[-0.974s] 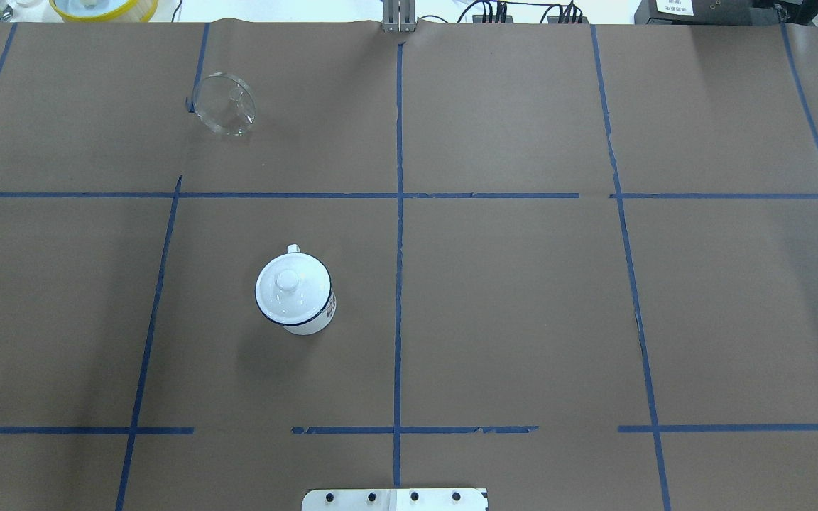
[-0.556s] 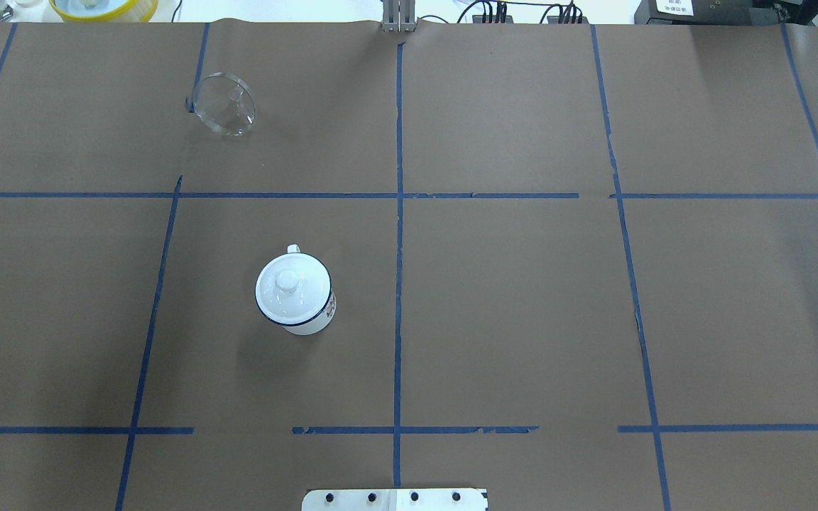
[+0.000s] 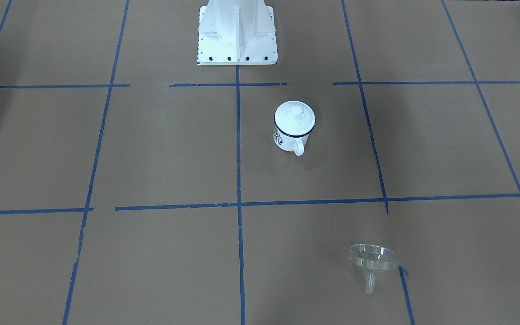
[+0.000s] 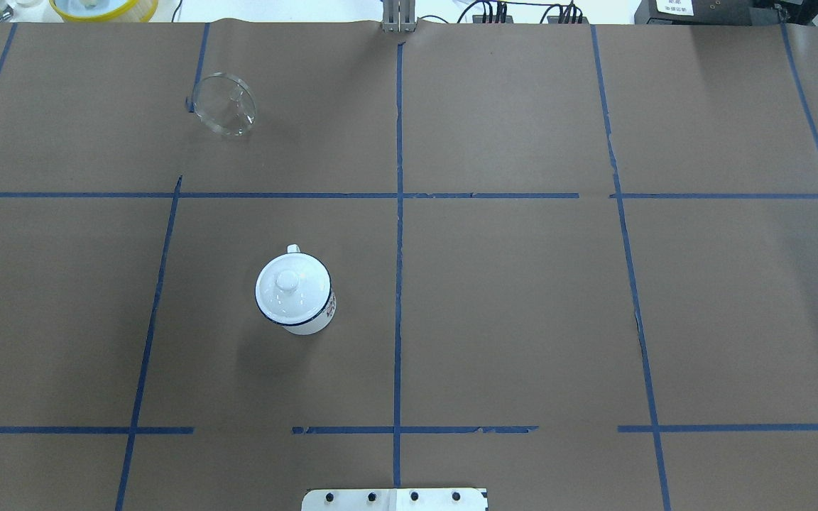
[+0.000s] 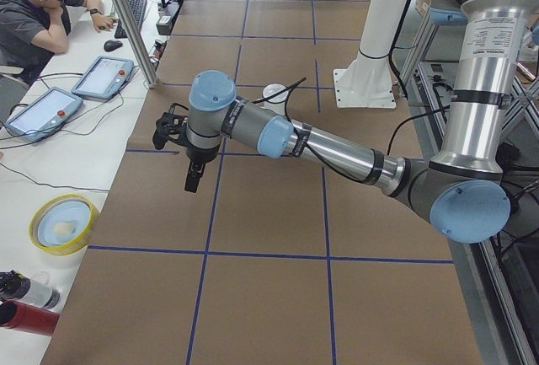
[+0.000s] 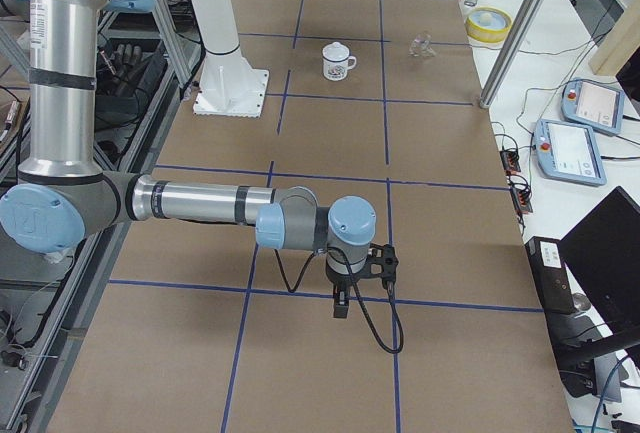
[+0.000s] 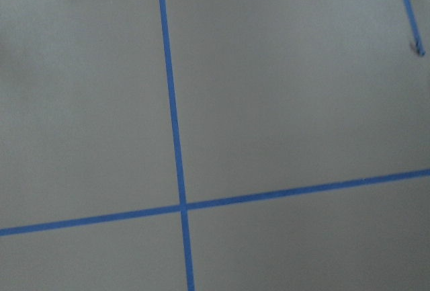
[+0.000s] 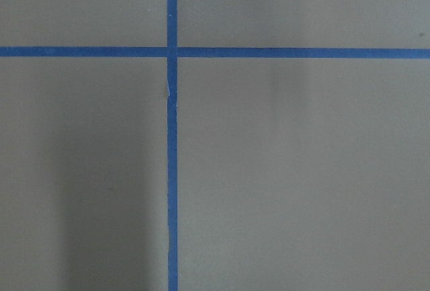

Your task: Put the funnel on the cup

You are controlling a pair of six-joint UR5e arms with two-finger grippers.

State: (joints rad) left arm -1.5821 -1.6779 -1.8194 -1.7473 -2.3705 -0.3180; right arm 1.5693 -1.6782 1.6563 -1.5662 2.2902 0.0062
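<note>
- Tabletop (image 4: pixel 522 284): brown, marked into squares by blue tape (image 4: pixel 399 234); the white robot base (image 3: pixel 236 31) stands at the middle of the near edge.
- Funnel (image 4: pixel 224 104): clear, lying tipped on its side close to the far edge, in the robot's left half. Its wide mouth faces up and toward the robot; its spout points to the far edge. Nothing touches it.
- Cup (image 4: pixel 309 319): upright in the left half, just left of the centre tape line and well apart from the funnel, closer to the near edge. Its handle points to the far edge.
- Lid (image 4: pixel 288 284): white, domed, with a knob; seated on the cup and covering its mouth.
- Left gripper (image 5: pixel 191 183): hangs pointing down above bare tabletop toward the left end, holding nothing; whether its fingers are spread or pressed together cannot be told.
- Right gripper (image 6: pixel 341 309): hangs pointing down above bare tabletop toward the right end, far from cup and funnel; its finger state likewise cannot be told.
- Both wrist views show tabletop and tape; the left one also shows a red object past the table's edge.
</note>
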